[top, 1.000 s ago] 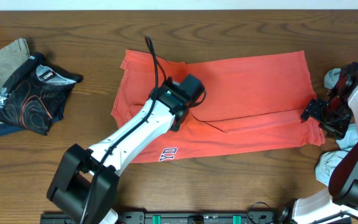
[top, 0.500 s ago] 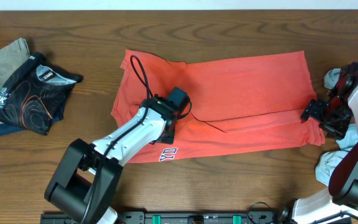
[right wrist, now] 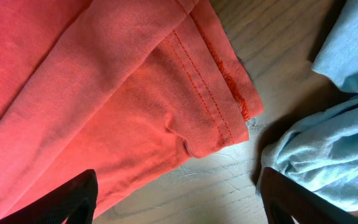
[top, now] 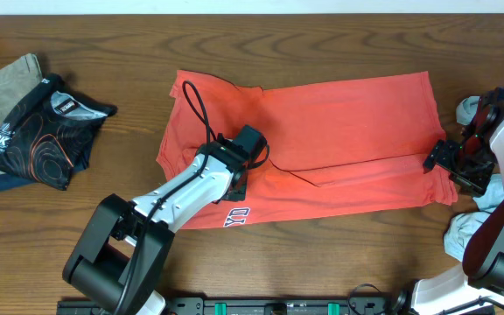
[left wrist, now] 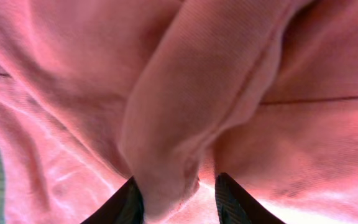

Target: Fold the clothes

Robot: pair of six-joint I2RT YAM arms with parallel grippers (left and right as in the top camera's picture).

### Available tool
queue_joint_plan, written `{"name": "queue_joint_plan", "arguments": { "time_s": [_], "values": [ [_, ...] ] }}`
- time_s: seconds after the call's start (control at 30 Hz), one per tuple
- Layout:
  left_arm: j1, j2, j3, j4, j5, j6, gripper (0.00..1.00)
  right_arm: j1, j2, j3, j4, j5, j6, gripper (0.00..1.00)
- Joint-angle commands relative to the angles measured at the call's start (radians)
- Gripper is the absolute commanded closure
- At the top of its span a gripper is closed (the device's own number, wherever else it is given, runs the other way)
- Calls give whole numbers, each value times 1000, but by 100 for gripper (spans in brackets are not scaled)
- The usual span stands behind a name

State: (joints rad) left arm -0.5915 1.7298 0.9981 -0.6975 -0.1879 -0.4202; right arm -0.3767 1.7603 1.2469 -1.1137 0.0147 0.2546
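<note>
A: So, left gripper (left wrist: 176, 193) closing on a raised fold of the coral-red tee (top: 348, 131), cloth bunched between both fingers. And right gripper (right wrist: 176, 186)?

B: Spread wide, gripping nothing, hovering over the tee's stitched hem corner near the right edge of the worktop (top: 322, 39).

A: And the tee itself?

B: Spread across the middle of the worktop, front part doubled over lengthwise. Light grey-blue tees (top: 464, 232) heaped by the right edge, black printed garment (top: 46, 131) over by the left edge.
</note>
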Motion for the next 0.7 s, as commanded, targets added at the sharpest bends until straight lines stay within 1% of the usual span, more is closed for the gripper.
{"name": "queue_joint_plan", "arguments": {
  "time_s": [0.0,0.1,0.17,0.27,0.37,0.43,0.47,0.5,0.53,0.57,0.63,0.67],
  "values": [
    [7,-11,-3,8,-64,2,71,-3,-2,-5,-2,-3,-9,18],
    [21,-11,23,18,-69,45,87,-3,-2,-5,-2,-3,-9,18],
    [39,-13,64,19,-69,83,94,-3,-2,-5,-1,-3,-9,18],
    [79,-15,138,19,-68,111,94,-3,-2,-5,-2,-3,-9,18],
    [143,-15,229,41,-68,159,94,-3,-2,-5,-2,-3,-9,18],
    [198,-15,293,66,-66,169,94,-3,-2,-5,-2,-3,-9,18],
    [222,-15,319,72,-51,169,87,-3,-2,-5,-2,-3,-9,18],
    [249,-15,345,75,-17,169,59,-3,-2,-5,-2,-3,-9,18],
    [273,-15,364,73,29,169,44,-3,-2,-5,-2,-3,-9,18],
    [291,-15,374,66,79,169,40,-3,-2,-5,-3,-3,-10,18],
    [323,-15,376,36,191,169,39,-3,-2,-5,-1,-3,-9,18],
    [332,-13,373,13,222,169,39,-3,-2,-5,0,-3,-9,18]
  ]
}}
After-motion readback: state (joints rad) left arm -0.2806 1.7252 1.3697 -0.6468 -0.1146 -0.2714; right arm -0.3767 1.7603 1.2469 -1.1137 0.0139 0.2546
